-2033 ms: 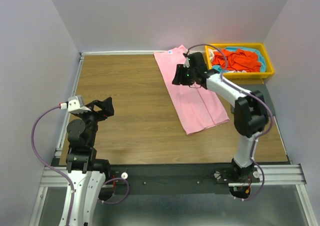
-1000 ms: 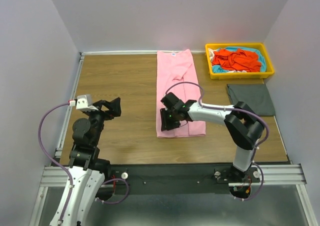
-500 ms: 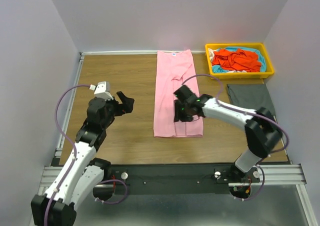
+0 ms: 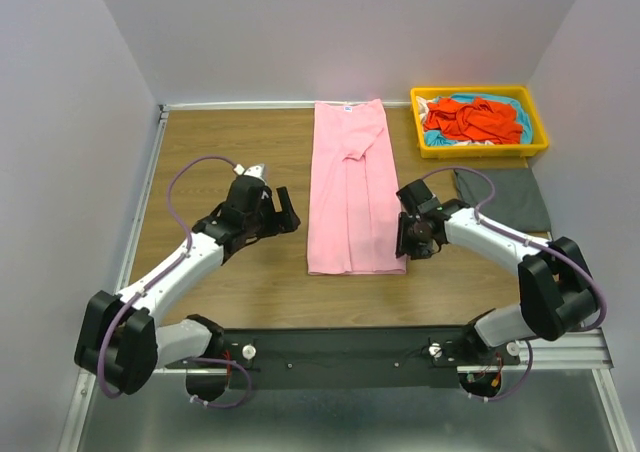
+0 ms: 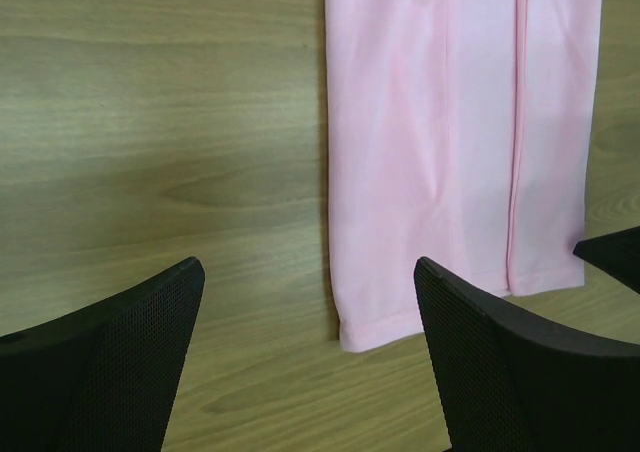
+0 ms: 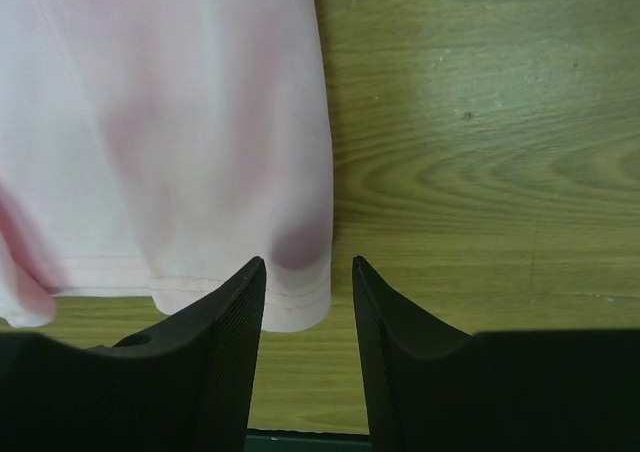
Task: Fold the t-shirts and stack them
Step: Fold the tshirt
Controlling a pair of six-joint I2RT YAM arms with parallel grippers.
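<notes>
Only the top view shows the yellow plastic tray [image 4: 481, 152] at 1 o'clock, holding the crumpled orange-red t-shirt [image 4: 475, 119] and turquoise t-shirt [image 4: 522, 120], with the folded dark grey t-shirt [image 4: 505, 198] at 6 o'clock of it. The light pink t-shirt [image 4: 350, 192] lies mid-table as a long soft strip on the wood-grain table [image 4: 230, 152]. The wrist views add its stitched hem. The left gripper [image 5: 308, 272] is released, its mesh-textured fingers spread wide. The right gripper [image 6: 306, 267] is barely parted over the hem's corner.
</notes>
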